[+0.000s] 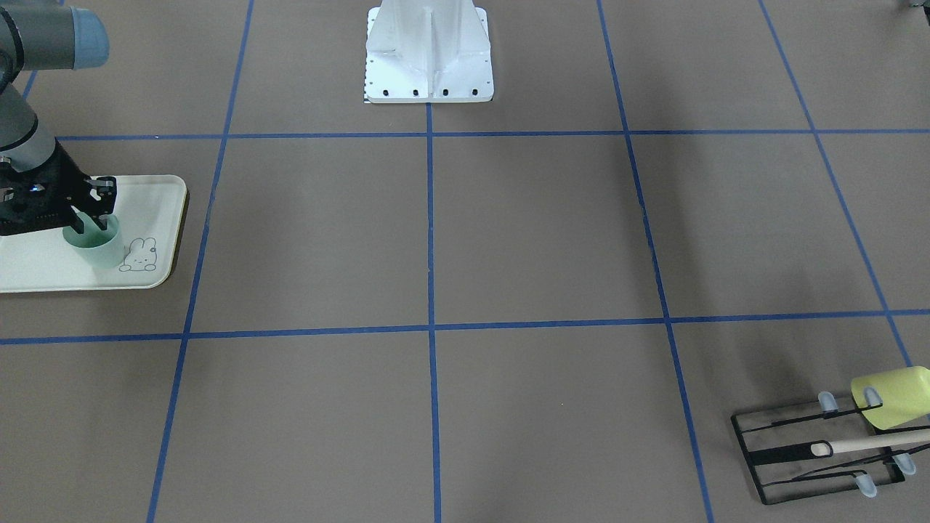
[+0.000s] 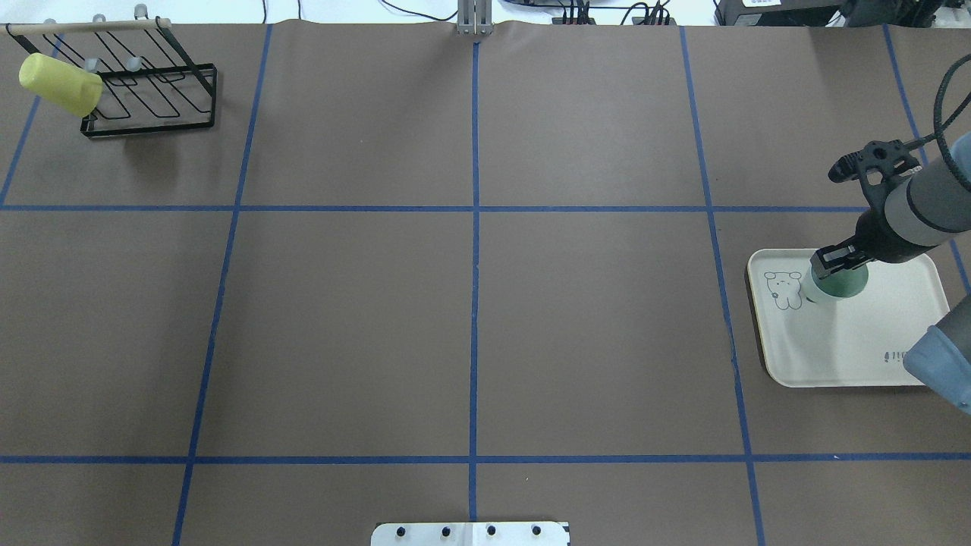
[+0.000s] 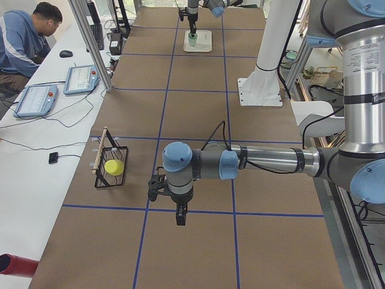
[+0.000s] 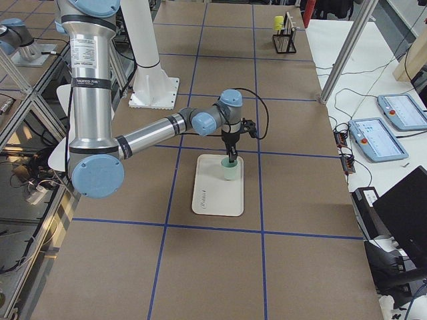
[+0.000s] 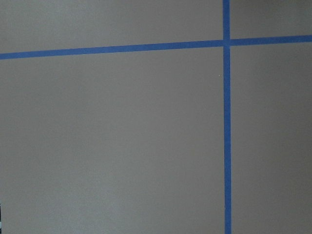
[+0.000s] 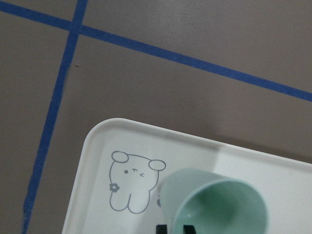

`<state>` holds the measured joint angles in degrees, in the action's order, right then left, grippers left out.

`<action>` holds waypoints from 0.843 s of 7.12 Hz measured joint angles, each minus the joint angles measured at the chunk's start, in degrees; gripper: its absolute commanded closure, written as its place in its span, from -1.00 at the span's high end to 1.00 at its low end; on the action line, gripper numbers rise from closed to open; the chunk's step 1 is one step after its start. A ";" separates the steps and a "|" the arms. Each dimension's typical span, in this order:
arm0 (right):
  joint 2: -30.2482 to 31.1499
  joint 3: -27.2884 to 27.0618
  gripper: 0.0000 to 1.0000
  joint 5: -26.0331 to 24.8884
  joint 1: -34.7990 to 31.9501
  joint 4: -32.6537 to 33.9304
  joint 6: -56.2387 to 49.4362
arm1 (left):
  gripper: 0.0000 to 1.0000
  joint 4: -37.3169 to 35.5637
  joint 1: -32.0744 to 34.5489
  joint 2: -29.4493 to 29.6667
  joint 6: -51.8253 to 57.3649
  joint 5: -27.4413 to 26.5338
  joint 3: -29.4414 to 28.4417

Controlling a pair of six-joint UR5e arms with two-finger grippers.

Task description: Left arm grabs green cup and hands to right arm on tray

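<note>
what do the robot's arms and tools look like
Both the left arm and the right arm are silver-grey tubes with light-blue joint caps. Each has a printed label on its upright segment and black cables running to the wrist. The left tool and the right tool are black two-finger units.

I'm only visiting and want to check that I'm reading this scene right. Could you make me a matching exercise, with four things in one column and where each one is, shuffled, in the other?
Things:
1. green cup
2. yellow cup
3. tray
4. left gripper

Places:
A. on the black wire rack
B. flat on the table, carrying the green cup
C. above bare table, touching nothing
D. upright beside the bunny drawing, right gripper at its rim

Pairs: 1-D, 2-A, 3-B, 4-C
</note>
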<state>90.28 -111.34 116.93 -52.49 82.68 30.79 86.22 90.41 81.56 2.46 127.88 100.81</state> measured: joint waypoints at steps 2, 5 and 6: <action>-0.15 -1.22 1.00 0.22 -1.71 -0.46 -0.06 | 1.00 0.00 0.00 0.06 0.02 0.00 -0.02; 0.38 -0.29 1.00 3.27 -8.90 -0.27 -1.58 | 1.00 0.00 0.02 0.24 0.08 0.78 -0.03; 1.58 0.66 1.00 4.87 -12.00 -0.41 -4.89 | 1.00 0.00 0.02 0.38 0.11 1.25 -0.06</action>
<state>91.86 -110.68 121.80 -64.49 82.27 25.90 86.22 90.44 81.94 2.57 129.13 100.76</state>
